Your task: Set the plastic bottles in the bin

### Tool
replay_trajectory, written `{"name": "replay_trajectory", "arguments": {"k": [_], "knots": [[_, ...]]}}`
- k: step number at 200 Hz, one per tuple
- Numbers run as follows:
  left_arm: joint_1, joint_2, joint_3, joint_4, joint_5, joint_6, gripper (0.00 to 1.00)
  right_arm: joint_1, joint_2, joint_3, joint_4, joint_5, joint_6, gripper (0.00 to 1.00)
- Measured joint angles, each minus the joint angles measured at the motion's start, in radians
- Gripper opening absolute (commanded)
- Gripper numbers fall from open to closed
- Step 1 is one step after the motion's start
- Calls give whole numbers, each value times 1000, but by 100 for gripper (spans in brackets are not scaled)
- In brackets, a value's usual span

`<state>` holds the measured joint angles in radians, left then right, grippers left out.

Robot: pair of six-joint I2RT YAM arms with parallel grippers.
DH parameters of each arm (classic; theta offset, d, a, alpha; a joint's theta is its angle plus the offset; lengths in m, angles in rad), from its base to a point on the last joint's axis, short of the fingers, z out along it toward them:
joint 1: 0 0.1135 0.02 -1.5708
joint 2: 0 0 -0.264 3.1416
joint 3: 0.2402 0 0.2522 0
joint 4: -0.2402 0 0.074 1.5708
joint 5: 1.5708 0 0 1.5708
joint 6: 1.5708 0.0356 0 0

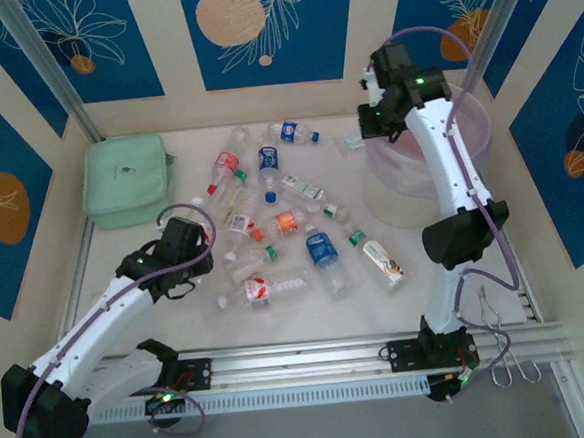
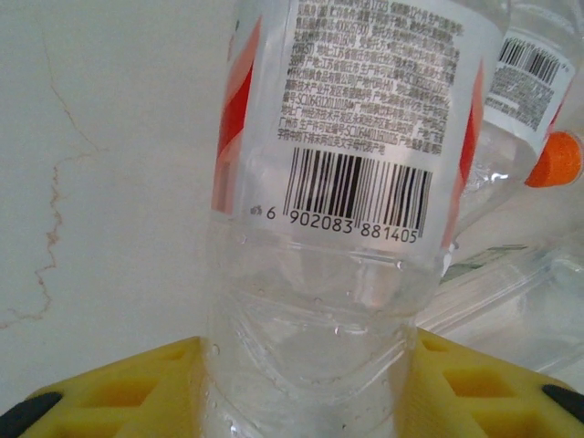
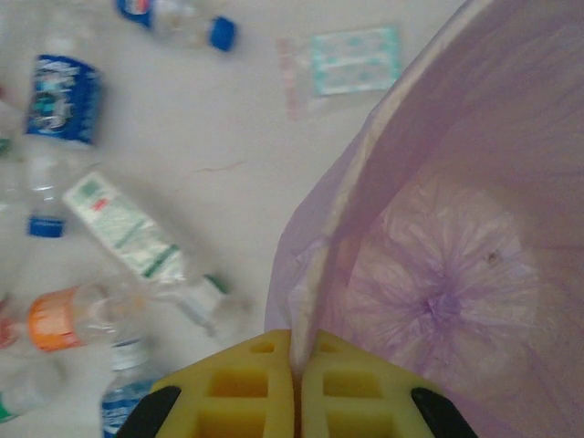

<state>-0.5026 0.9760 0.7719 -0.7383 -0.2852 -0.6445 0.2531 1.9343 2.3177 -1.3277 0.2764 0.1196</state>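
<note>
Several plastic bottles [image 1: 322,249] lie scattered across the middle of the white table. My left gripper [image 1: 216,246] is part open around the base of a clear bottle [image 2: 365,109] with a red-and-white barcode label, the yellow fingers [image 2: 119,392] at both its sides. An orange-capped bottle [image 2: 557,160] lies just beyond it. The bin [image 1: 472,136], a pale lavender tub, stands at the far right. My right gripper [image 1: 371,123] hangs over its left edge, shut on the rim and thin liner [image 3: 306,301]. More bottles [image 3: 128,233] lie left of the bin.
A mint-green square pouch [image 1: 124,179] sits at the far left corner. A small flat clear packet [image 3: 351,59] lies on the table just left of the bin. Patterned walls close in the table on three sides, and a metal rail [image 1: 322,362] runs along the near edge.
</note>
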Motion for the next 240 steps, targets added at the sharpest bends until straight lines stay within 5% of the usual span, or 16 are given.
{"name": "replay_trajectory", "arguments": {"k": [11, 19, 40, 48, 81, 125, 144, 174, 219, 240], "knots": [[0, 2, 15, 0, 4, 4, 48, 32, 14, 19, 0, -11, 4, 5], [0, 2, 29, -1, 8, 10, 48, 45, 25, 39, -4, -21, 6, 15], [0, 0, 62, 16, 36, 32, 48, 51, 53, 97, -8, -49, 22, 82], [0, -2, 71, 31, 56, 44, 48, 47, 54, 115, -9, -61, 23, 100], [0, -18, 80, 164, 194, 71, 46, 32, -5, 147, 7, -164, 51, 99], [-8, -27, 92, 458, 351, 71, 42, 55, -361, -190, 212, -523, 163, 100], [-13, -23, 113, 551, 405, 71, 42, 87, -439, -284, 301, -672, 213, 93], [-58, 18, 164, 657, 452, 75, 42, 150, -392, -320, 388, -744, 260, 87], [-132, 112, 206, 722, 484, 82, 43, 242, -212, -291, 423, -758, 273, 99], [-145, 144, 222, 723, 484, 90, 43, 257, -192, -296, 452, -761, 287, 78]]}}
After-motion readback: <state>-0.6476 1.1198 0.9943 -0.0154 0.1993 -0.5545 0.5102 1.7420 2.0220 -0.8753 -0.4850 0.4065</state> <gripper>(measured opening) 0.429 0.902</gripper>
